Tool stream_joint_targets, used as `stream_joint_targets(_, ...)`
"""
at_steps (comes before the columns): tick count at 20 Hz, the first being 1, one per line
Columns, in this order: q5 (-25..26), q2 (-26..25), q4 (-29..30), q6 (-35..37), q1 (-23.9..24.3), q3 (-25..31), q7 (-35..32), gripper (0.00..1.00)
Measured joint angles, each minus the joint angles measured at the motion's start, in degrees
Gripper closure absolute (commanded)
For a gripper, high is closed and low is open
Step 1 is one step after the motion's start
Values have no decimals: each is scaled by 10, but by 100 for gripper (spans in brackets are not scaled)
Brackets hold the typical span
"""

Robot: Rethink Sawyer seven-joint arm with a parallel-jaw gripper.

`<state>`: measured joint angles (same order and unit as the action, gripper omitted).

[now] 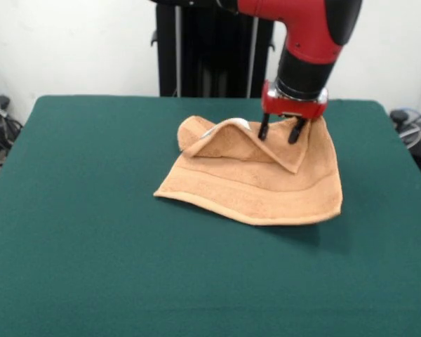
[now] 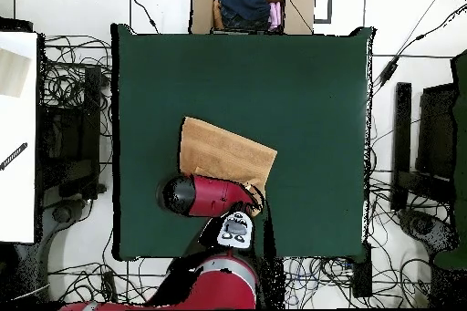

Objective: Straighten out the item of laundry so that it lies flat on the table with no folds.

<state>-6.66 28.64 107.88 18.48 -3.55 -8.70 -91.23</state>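
Note:
The peach-orange towel (image 1: 256,182) lies on the green table (image 1: 91,232), right of centre and toward the far side. Its far edge is folded over toward the front into a raised ridge, with a rolled hump and a white label (image 1: 240,124) at the far left corner. My gripper (image 1: 279,130) hangs straight down over the far right part of the towel. It is open, with the fingertips (image 1: 264,131) at the fold's top edge. In the overhead view the towel (image 2: 223,152) shows as a slanted patch on the table (image 2: 301,88), and the red arm (image 2: 205,196) hides the gripper and the towel's near edge.
A cardboard box of clothes (image 2: 251,6) stands beyond the table's far edge. A white surface (image 2: 16,134) is at the left, black equipment (image 2: 436,143) at the right, and cables lie all round. The robot's black pedestal (image 1: 210,49) stands behind the table.

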Motion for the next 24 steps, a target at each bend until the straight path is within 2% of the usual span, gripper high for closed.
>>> stream_joint_targets(10,0,12,58,-43,-9,1,0,0)
stream_joint_targets(24,0,12,86,-45,-38,1,0,0)
